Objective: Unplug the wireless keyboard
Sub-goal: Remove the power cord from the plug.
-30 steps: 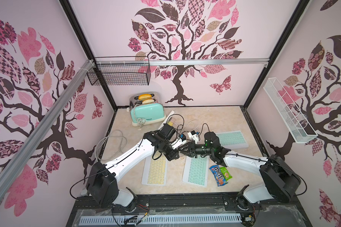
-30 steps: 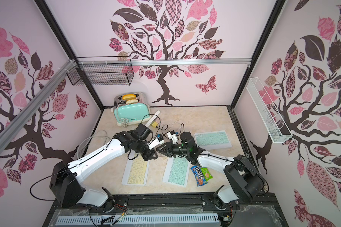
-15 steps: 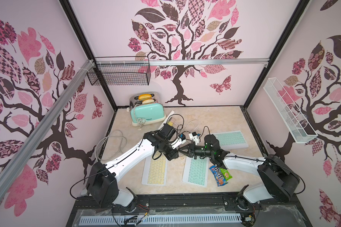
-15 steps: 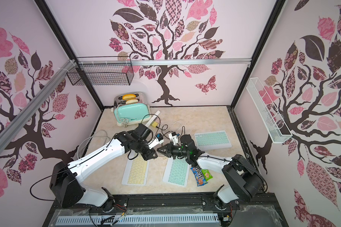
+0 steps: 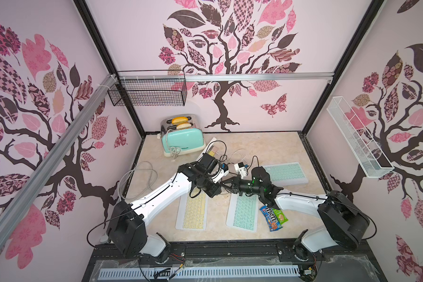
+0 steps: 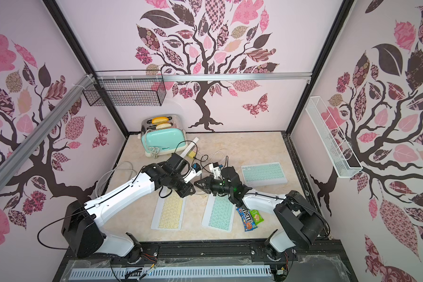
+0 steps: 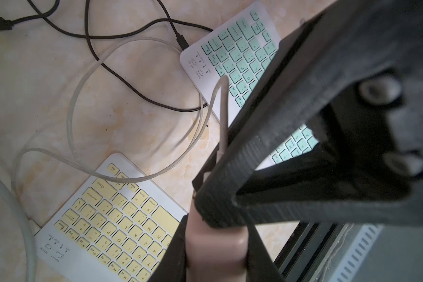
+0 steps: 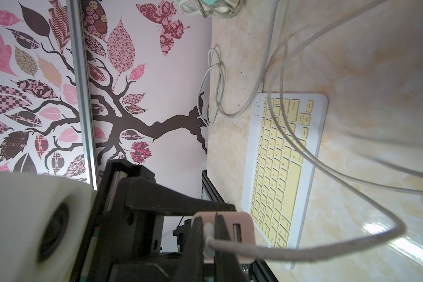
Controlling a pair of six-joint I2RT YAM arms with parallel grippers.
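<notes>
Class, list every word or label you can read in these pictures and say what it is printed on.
"m&m's": on the candy packet.
"Connect", "ON/OFF", "Enter": on the yellow keyboard.
"Connect", "ON/OFF": on the mint keyboard.
Brand on the toaster, print on the green packet: too small to read.

Mint toaster [image 5: 185, 141] stands at the back; candy packet [image 5: 271, 217] lies near the front.

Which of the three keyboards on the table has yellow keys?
The front-left keyboard has yellow keys; the middle keyboard and the back-right keyboard have mint-green keys.
</notes>
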